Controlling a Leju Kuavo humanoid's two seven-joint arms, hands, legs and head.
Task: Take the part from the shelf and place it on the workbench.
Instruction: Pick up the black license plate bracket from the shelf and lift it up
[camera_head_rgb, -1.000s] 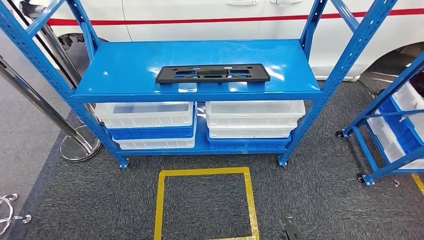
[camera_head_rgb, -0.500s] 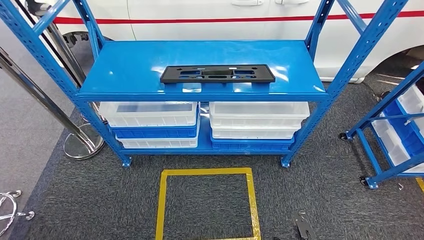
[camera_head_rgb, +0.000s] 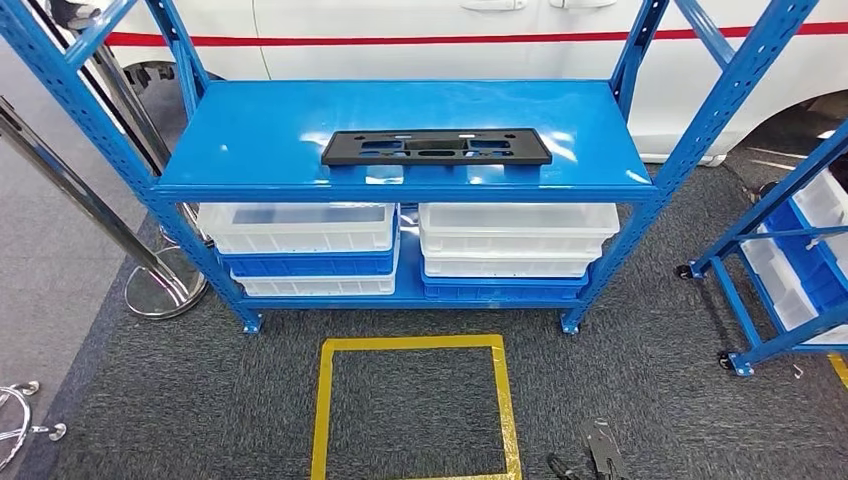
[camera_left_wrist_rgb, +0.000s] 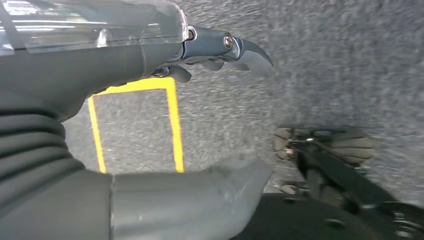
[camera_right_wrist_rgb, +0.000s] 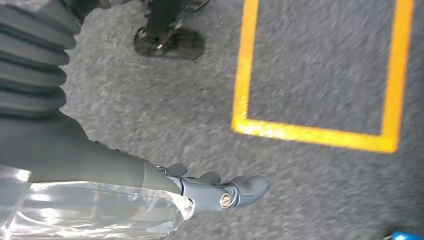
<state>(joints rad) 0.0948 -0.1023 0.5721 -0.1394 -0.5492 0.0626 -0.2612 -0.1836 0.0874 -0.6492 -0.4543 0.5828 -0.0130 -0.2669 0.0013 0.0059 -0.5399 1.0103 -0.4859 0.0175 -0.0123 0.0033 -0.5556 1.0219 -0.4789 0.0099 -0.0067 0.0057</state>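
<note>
While both arms hang low over the carpet, the left hand (camera_left_wrist_rgb: 150, 125) holds nothing, its thick grey thumb and darker fingers (camera_left_wrist_rgb: 235, 50) apart above the grey floor. The right hand (camera_right_wrist_rgb: 165, 185) is likewise free of any load, fingers extended and spread over the carpet (camera_right_wrist_rgb: 165, 120), near a corner of the yellow tape square (camera_right_wrist_rgb: 320, 135).

The part (camera_head_rgb: 436, 146) is a flat, long black plastic panel with several cut-out slots along its middle and small tabs at its front edge. It lies flat on the glossy top board of the blue shelf (camera_head_rgb: 260, 130), near the front edge and a little right of centre, its long side parallel to that edge.

The part sits well apart from both hands, up on the shelf beyond the tape square, which lies on the floor between robot and shelf. Below the top board stand stacked white and blue bins (camera_head_rgb: 300, 245). A white car body with a red stripe (camera_head_rgb: 400, 40) stands behind the shelf, and a chrome post base (camera_head_rgb: 165, 290) rests left of it.
</note>
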